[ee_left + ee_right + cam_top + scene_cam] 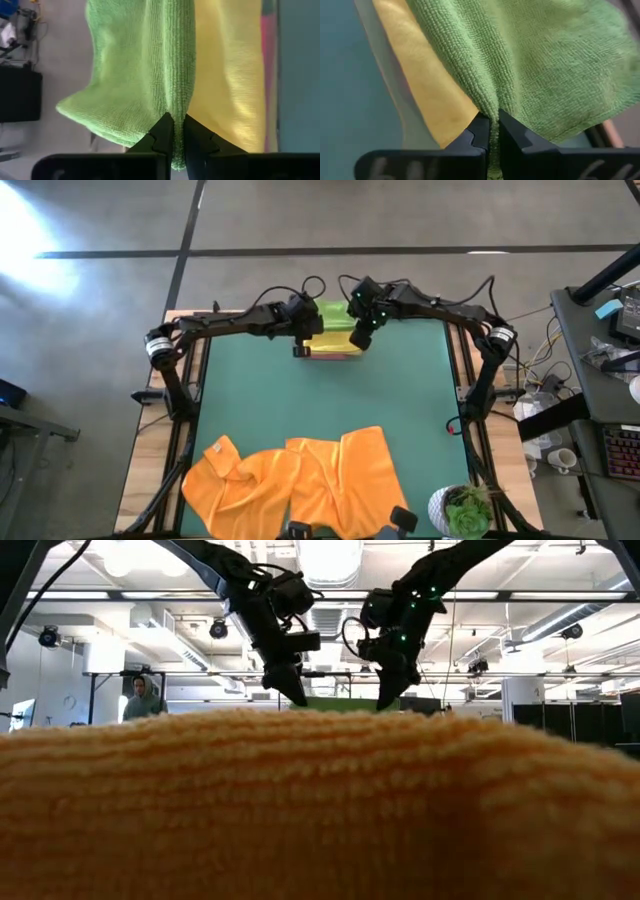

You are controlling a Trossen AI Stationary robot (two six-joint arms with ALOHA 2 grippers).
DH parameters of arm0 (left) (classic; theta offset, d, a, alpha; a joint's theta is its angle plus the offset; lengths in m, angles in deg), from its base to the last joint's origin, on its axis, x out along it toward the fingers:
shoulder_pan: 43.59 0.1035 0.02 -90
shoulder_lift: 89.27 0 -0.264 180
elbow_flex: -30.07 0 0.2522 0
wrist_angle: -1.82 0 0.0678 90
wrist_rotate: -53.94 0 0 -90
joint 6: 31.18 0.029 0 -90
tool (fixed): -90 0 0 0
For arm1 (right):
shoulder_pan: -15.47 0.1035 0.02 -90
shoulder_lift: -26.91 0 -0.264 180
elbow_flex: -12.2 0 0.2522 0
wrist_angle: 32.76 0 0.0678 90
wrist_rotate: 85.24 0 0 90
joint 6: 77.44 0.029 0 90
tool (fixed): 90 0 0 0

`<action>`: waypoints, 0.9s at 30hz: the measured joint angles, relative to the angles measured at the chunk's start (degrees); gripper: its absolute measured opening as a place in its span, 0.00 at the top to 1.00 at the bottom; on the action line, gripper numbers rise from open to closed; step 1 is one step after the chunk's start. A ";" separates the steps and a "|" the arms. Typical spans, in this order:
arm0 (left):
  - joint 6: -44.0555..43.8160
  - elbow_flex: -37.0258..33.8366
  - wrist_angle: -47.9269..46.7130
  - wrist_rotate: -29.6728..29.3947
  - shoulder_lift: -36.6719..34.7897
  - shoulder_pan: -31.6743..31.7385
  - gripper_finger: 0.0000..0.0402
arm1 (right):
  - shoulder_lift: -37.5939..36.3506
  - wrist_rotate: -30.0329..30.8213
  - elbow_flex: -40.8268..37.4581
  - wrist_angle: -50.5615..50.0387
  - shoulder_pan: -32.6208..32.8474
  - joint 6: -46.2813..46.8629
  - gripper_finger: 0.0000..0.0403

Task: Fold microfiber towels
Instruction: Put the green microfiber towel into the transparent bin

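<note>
Nearest the low camera, an orange towel (320, 810) fills the lower part of that view. From above, two orange towels (290, 485) lie crumpled and overlapping at the near edge of the green mat (400, 395), well apart from both grippers, with a small potted plant (462, 512) off to their right.

At the far edge of the mat, the left gripper (174, 131) is clamped on a fold of the green towel (140, 65), its two dark fingers pressed nearly together with the cloth pinched between them. The right gripper (493, 129) grips the same green towel (535, 55) in the same narrow way, on another part of its edge. From above, the two grippers sit close together, left (301, 348) and right (359, 338), with the green towel (331, 314) between and just beyond them.

Directly under the green cloth lies the yellow towel (225, 75), and beside that a strip of pink towel (267, 60) shows at the edge of the stack. In the right wrist view the yellow towel (427, 85) sits just beside the gripper's fingers.

Beyond the table, a person (143, 698) stands in the room.
</note>
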 joint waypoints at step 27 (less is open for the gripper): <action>-7.13 -3.29 -3.87 8.93 0.11 0.00 0.96 | 0.07 -8.77 -2.42 0.83 0.61 0.57 0.97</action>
